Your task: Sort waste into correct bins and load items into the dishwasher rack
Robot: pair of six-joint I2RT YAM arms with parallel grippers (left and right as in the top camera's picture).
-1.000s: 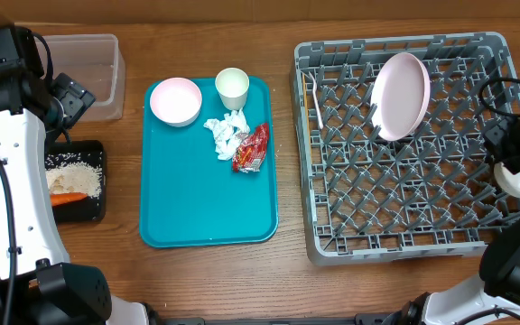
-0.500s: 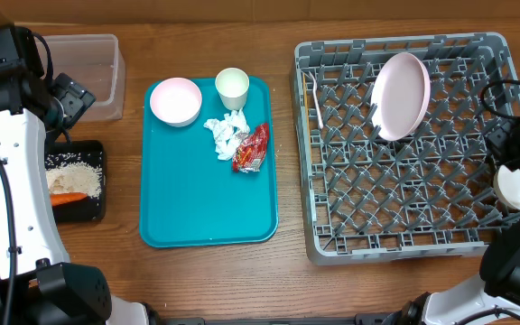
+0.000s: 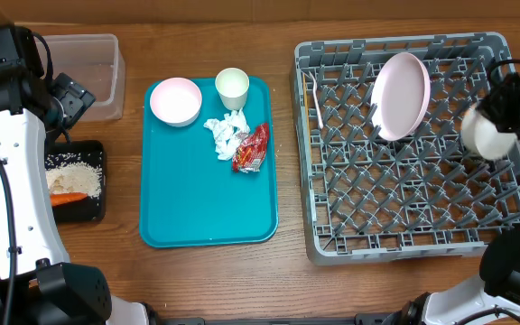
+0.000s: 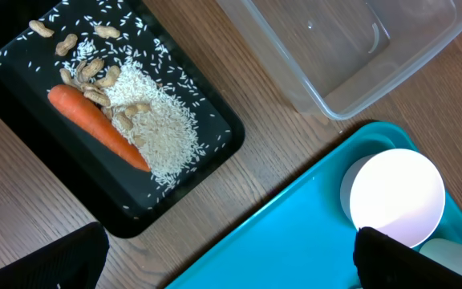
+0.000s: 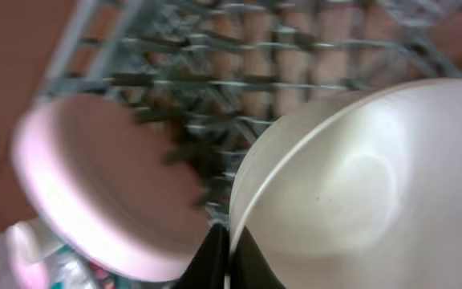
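Observation:
My right gripper [image 5: 229, 257] is shut on the rim of a small white bowl [image 5: 359, 185], holding it above the right side of the grey dishwasher rack [image 3: 404, 208]. The pale pink plate [image 3: 400, 95] leans on edge in the rack, to the left of the held bowl [image 3: 483, 134]. On the teal tray [image 3: 206, 208] sit another white bowl [image 3: 175, 100], a white cup [image 3: 232, 87], crumpled tissue [image 3: 225, 134] and a red wrapper [image 3: 251, 147]. The black tray [image 4: 135, 210] holds a carrot [image 4: 99, 127], nuts [image 4: 87, 68] and rice [image 4: 163, 132]. My left gripper [image 4: 231, 261] hangs open near the black tray, holding nothing.
A clear plastic tub [image 3: 97, 77] stands at the back left, beside the black tray [image 3: 103, 181]. A thin white utensil [image 3: 315, 104] lies along the rack's left side. Bare wood separates the teal tray from the rack.
The right gripper has carried the white bowl from the rack's right edge up, back and left, over the rack. The left arm has not moved.

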